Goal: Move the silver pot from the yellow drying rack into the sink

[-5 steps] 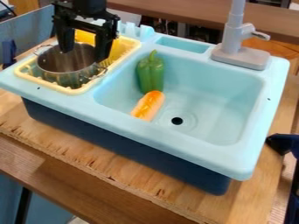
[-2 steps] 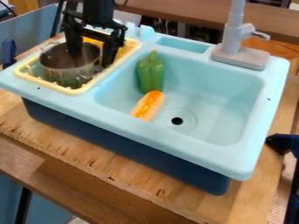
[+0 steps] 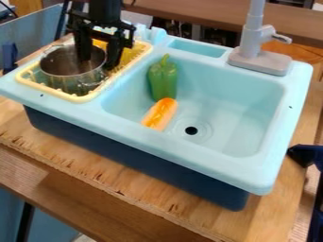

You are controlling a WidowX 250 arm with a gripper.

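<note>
The black gripper [image 3: 98,60] hangs over the drying rack at the upper left, with a gap between its fingers. One finger reaches down into the metal pot [image 3: 71,79]; the other stands outside it, by the pot's right rim. Whether either finger touches the pot wall I cannot tell. The pot sits upright in the yellow rack [image 3: 79,99]. In the light blue sink [image 3: 243,104], a green pepper [image 3: 163,81] lies along the left part of the basin, stem toward the back. An orange and cream sausage-like toy [image 3: 160,114] lies just in front of it.
A grey faucet [image 3: 257,59] rises at the sink's back right. The sink unit rests on a wooden board [image 3: 114,175]. Dark blue and black parts [image 3: 306,155] show at the right edge, beyond the sink.
Compared with the first frame, the gripper is farther right, now astride the pot's right rim. Its fingers stand a little closer together than before. The pepper and sausage-like toy have kept their places.
</note>
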